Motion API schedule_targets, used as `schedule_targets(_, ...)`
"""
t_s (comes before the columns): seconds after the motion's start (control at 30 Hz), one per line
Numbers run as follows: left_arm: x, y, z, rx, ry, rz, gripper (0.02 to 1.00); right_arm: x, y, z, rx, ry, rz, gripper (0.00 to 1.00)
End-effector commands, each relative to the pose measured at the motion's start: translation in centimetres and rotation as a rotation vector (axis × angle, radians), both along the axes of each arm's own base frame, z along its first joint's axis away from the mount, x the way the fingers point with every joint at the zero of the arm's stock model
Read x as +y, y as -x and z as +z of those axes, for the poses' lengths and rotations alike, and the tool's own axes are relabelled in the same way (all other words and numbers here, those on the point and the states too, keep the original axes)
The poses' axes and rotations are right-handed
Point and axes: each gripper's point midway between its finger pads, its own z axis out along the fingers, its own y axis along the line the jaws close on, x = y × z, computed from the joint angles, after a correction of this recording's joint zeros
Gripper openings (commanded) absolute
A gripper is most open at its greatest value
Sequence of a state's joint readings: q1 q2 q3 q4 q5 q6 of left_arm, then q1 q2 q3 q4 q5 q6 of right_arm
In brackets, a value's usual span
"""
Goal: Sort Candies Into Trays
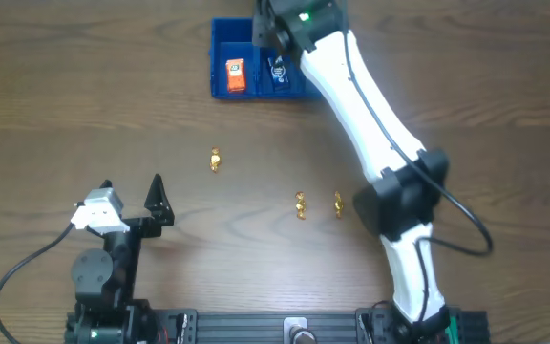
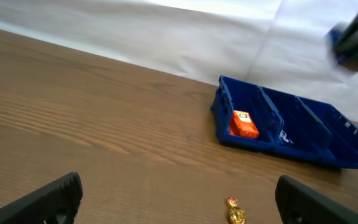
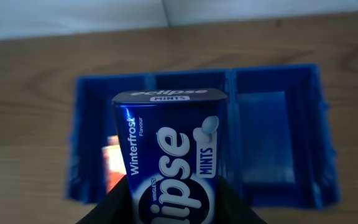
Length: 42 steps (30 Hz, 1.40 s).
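blue tray [image 1: 229, 38] — orange candy [image 1: 236, 76], dark blue mint tin [image 3: 173, 149], gold sweets [image 1: 216, 159]

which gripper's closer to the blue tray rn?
Right. The right gripper holds a mint tin over the blue tray; the left gripper sits open, well short of it.

Light is soft and even. Shadows are faint. The table [image 1: 84, 86] shines a little, and so does the tin [image 3: 166, 124] between the fingers [image 3: 114, 210].
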<state>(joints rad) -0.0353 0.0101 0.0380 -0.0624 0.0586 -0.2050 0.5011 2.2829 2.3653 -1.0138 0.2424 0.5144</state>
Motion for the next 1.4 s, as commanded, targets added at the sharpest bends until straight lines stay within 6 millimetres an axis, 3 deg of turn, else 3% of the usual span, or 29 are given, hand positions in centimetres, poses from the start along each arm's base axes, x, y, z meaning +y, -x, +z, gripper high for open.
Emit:
schedule_targets(0.03,-0.1,0.0,-1.7,0.038,-0.011,-0.007,0.998,-0.4,-1.7,-8.1,0.115,0.054,0.008,0.277)
schedule_targets(0.13,-0.1,0.0,-1.7,0.038,-0.011,-0.007,0.998,-0.3,-2.0,-9.3,0.125,0.048,0.009,0.279)
schedule_targets(0.4,-0.1,0.0,-1.7,0.038,-0.011,-0.007,0.998,-0.1,-2.5,-9.1,0.106,0.039,0.009,0.279)
schedule_targets(0.7,-0.1,0.0,-1.7,0.038,-0.011,-0.007,0.998,-0.4,-2.7,-6.2,0.079,0.028,0.006,0.279)
schedule_targets(0.87,-0.1,0.0,-1.7,0.038,-0.011,-0.007,0.998,-0.5,-2.6,-6.1,0.082,0.032,0.01,0.294)
schedule_targets(0.93,-0.1,0.0,-1.7,0.038,-0.011,-0.007,0.998,-0.5,-2.5,-6.2,0.087,0.036,0.009,0.36)
schedule_targets(0.97,-0.1,0.0,-1.7,0.038,-0.011,-0.007,0.998,-0.6,-2.5,-6.2,0.087,0.039,0.007,0.492)
schedule_targets(1.0,-0.1,0.0,-1.7,0.038,-0.011,-0.007,0.998,-0.7,-2.5,-6.2,0.086,0.047,0.004,0.551)
schedule_targets(1.17,-0.1,0.0,-1.7,0.038,-0.011,-0.007,0.996,-1.0,-2.2,-6.2,0.096,0.062,0.005,0.636)
schedule_targets(1.3,-0.1,0.0,-1.7,0.038,-0.011,-0.007,0.996,0.8,-0.5,-4.7,0.094,0.066,0.045,0.645)
schedule_targets(1.4,-0.1,0.0,-1.7,0.038,-0.011,-0.007,0.998,4.9,3.5,-2.8,0.106,0.077,0.134,0.669)
